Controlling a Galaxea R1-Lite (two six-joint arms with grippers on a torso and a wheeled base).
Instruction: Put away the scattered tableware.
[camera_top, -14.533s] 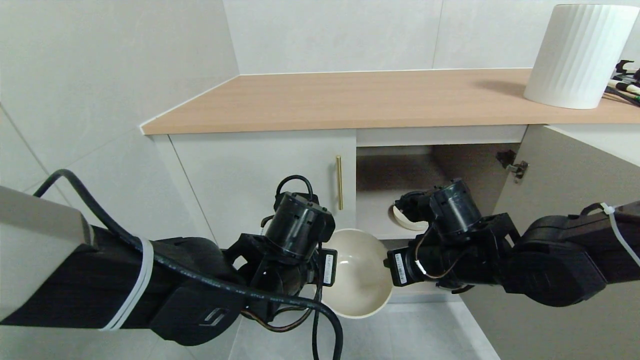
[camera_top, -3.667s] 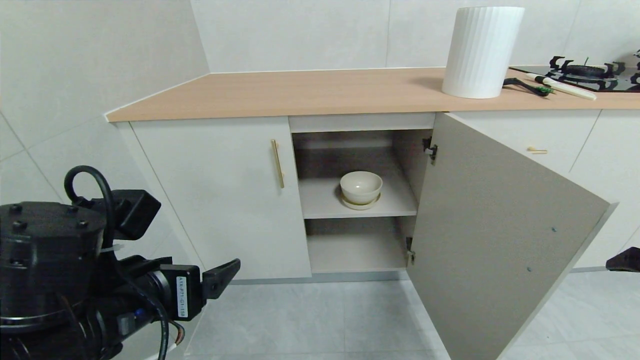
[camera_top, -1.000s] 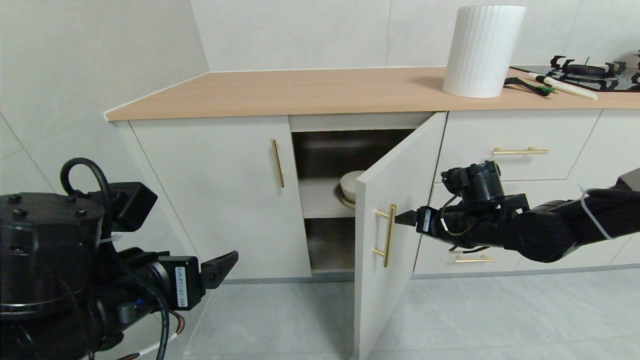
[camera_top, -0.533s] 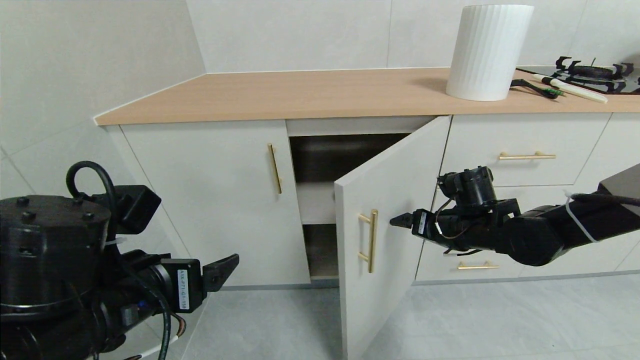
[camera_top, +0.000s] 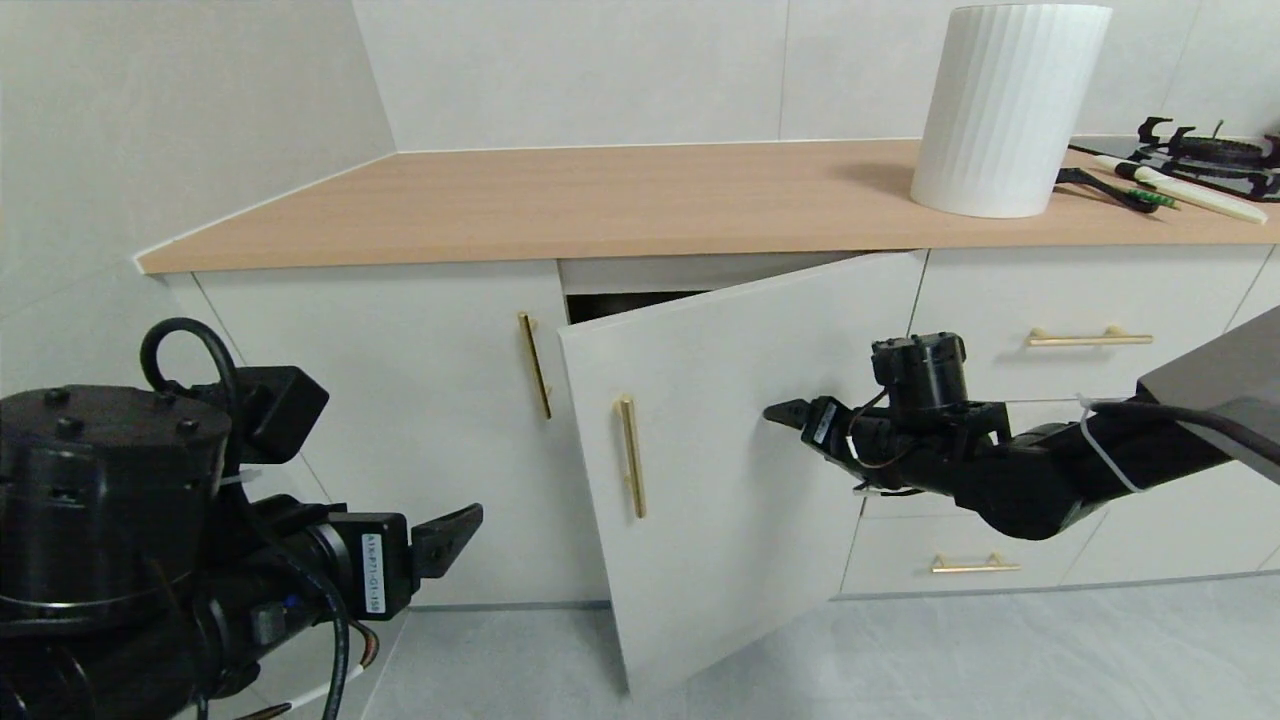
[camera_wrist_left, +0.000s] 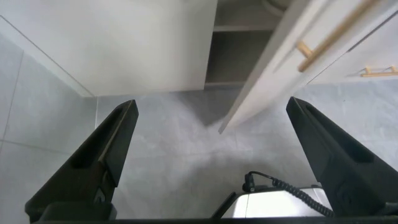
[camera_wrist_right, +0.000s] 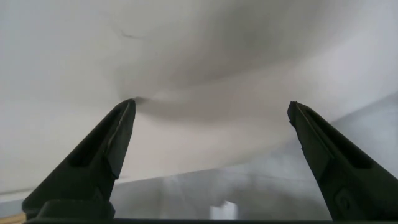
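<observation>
Almost shut, the white flat-panel cabinet door (camera_top: 720, 430) hangs from its right edge. Its free left edge, with the vertical brass bar handle (camera_top: 628, 455), stands a little nearer than the cabinet front, and a dark wedge-shaped gap (camera_top: 640, 297) shows at the top. The tableware, I judge, sits inside the cabinet, hidden behind this door. The left wrist view catches the pale shelves (camera_wrist_left: 239, 28) past the door's edge, and a curved pale rim at the very top that may be a dish; there is too little of it to tell.

The right gripper (camera_top: 785, 413) is at the door's outer face, right of the handle, roughly between the handle and the hinge side. Its fingers are spread wide and grip nothing. In its wrist view one fingertip (camera_wrist_right: 127, 109) seems to meet the panel, though contact is not certain.

The panel lies far and slightly left of that gripper, so the closing push should run away from the robot toward the cabinet. The left gripper (camera_top: 450, 528), also spread and empty, sits low at the near left, well apart from the door. The right arm is plainly the nearer one.
</observation>
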